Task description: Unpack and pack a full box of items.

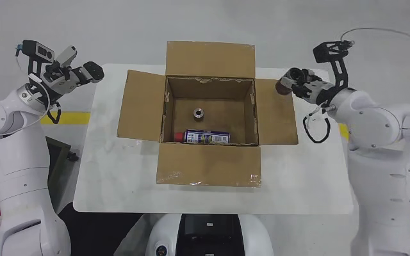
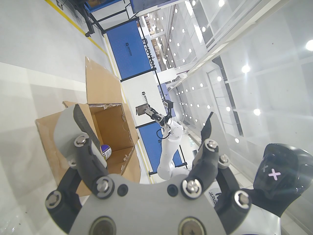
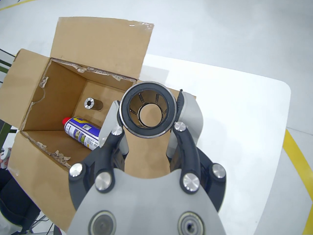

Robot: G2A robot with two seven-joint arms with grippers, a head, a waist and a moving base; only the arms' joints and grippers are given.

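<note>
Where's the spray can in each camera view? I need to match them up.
Top view: the spray can lies on its side inside the cardboard box, against the wall nearest the robot.
Left wrist view: its end peeks out on the box floor.
Right wrist view: on the box floor, red cap near the metal cylinder.
Shared landmark: the open cardboard box.

Left arm: raised at upper left of the top view; left gripper (image 1: 91, 72) points toward frame centre, fingers (image 2: 80, 121) spread wide.
Right arm: raised at upper right; right gripper (image 1: 285, 84) points toward frame centre, fingers clamped on a metal sleeve (image 3: 149, 86).
</note>
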